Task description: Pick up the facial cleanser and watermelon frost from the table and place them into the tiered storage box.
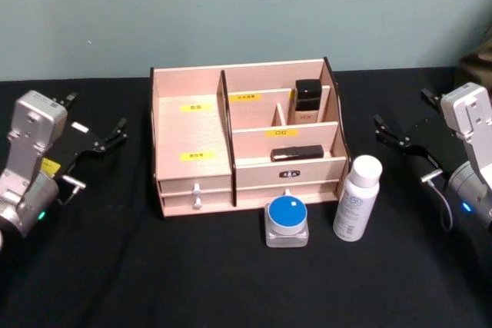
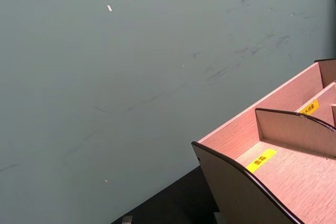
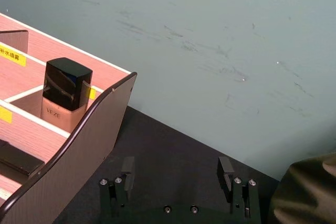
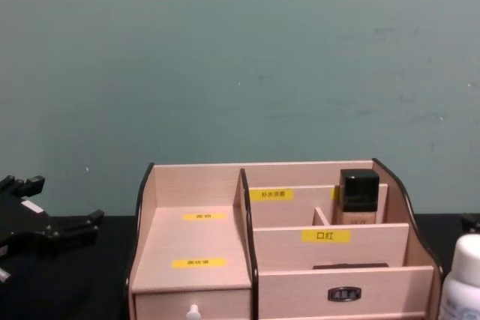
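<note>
The facial cleanser (image 1: 357,199), a tall white plastic bottle with a white cap and blue print, stands upright on the black-covered bench (image 1: 154,274), just off the front right corner of the tiered storage box (image 1: 192,124). I also catch its cap and shoulder low in the chest view (image 4: 461,275). The watermelon frost (image 1: 286,220), a squat grey square jar with a round blue lid, sits just to its left, close against the front of the box below the right-hand drawers. The box itself is a wide light-wood organiser with dark curved side edges, yellow labels and small knobbed drawers. A tan bottle with a glossy black cap (image 1: 307,100) stands in its rear right compartment, and a flat black bar (image 1: 297,153) lies in the step in front of that.

My right pincer (image 1: 407,155) hangs to the right of the box, behind the cleanser and clear of it. Its black fingers (image 3: 127,170) are spread apart on nothing, and the grey wrist is angled in towards the box. My left pincer (image 1: 94,157) mirrors it on the far left side, fingers parted and empty, well apart from both items. Behind everything is a plain teal wall (image 1: 231,5).
</note>
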